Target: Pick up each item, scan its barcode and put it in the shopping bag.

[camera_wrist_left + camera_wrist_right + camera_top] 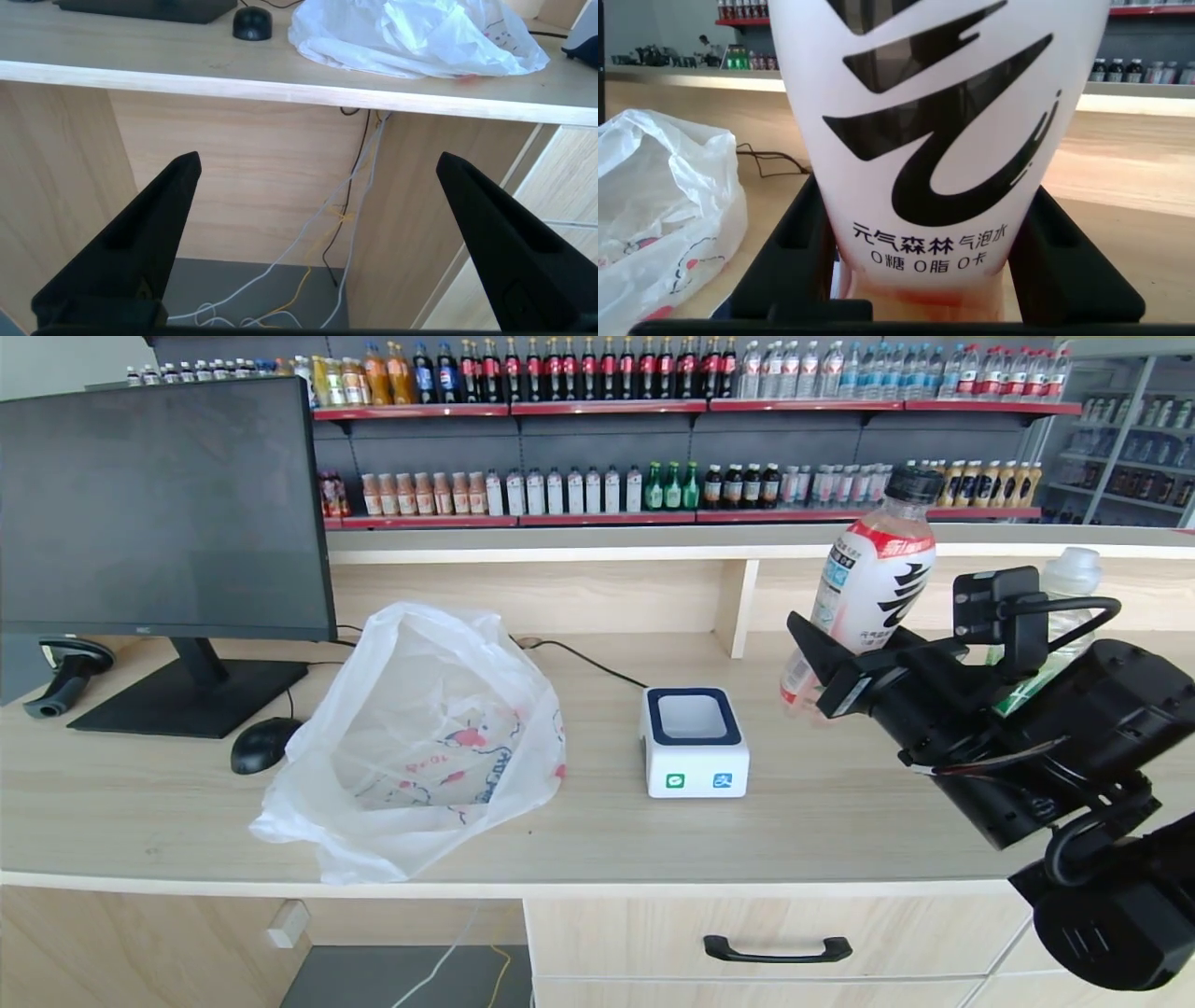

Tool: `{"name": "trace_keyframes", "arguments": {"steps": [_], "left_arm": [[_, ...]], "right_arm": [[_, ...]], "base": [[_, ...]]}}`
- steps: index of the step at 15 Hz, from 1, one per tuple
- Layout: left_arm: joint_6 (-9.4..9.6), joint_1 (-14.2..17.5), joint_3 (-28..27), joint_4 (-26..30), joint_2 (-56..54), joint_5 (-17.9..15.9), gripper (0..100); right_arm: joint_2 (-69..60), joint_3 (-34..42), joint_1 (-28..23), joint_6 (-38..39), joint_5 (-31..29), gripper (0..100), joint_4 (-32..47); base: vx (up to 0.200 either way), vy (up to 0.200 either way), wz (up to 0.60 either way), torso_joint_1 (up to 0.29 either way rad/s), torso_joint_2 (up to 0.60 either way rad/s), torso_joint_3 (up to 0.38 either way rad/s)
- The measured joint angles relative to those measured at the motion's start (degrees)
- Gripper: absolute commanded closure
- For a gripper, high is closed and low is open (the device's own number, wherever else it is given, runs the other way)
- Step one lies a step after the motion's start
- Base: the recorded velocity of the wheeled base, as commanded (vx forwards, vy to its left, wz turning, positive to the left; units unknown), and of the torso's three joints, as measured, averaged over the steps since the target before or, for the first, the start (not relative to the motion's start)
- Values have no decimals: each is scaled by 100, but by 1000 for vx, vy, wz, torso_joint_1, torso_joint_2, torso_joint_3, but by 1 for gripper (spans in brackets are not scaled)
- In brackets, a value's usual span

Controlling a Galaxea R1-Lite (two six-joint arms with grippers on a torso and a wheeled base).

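My right gripper (pixel 826 672) is shut on a drink bottle (pixel 864 588) with a white label and black cap, held tilted in the air to the right of the white barcode scanner (pixel 695 741). In the right wrist view the bottle (pixel 943 121) sits squeezed between the black fingers (pixel 789 252). The clear plastic shopping bag (pixel 420 737) lies open on the counter left of the scanner, also seen in the left wrist view (pixel 420 37). My left gripper (pixel 318 243) hangs open below the counter's front edge, holding nothing.
A monitor (pixel 163 513) stands at the back left, with a mouse (pixel 263 745) and a handheld scanner (pixel 65 677) near it. A second bottle (pixel 1069 583) stands behind my right arm. A raised shelf (pixel 653 541) runs along the counter's back. Cables (pixel 336 233) hang under the counter.
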Motion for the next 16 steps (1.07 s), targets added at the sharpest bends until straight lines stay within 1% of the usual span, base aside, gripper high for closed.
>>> {"name": "trace_keyframes", "arguments": {"steps": [6,15,16], "left_arm": [[-13,-2,0,-2,0,0,0],[-16,-2,0,-7,0,0,0],[-16,-2,0,-5,0,0,0]], "right_arm": [[50,-118,0,4,-2,100,0],[-10,-37,13,-2,2,100,9],[-27,-20,11,-2,9,100,-21]], "base": [[0,0,0,0,0,0],[0,200,0,4,6,2],[0,0,0,0,0,0]]}}
